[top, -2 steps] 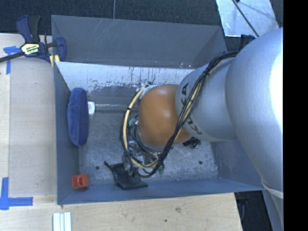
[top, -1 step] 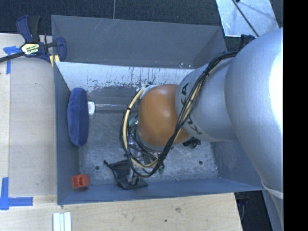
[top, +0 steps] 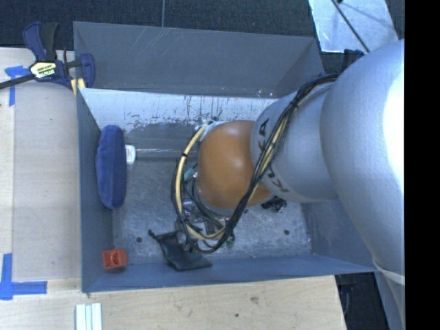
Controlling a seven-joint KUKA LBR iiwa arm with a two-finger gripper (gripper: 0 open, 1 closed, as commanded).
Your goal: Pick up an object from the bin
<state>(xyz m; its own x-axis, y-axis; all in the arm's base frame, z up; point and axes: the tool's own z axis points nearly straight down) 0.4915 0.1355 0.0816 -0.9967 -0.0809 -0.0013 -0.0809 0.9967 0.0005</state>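
Camera view: gripper (top: 187,240) sat over a flat black piece (top: 180,257) on the floor of the bin (top: 275,234), by its near wall; whether the gripper was spread or closed could not be told. The piece looked light, thin and stiff, best pinched across an edge.

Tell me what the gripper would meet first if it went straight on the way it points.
Probably the flat black thing by the bin's front wall, right under the gripper; depth is unclear, so they may be touching.
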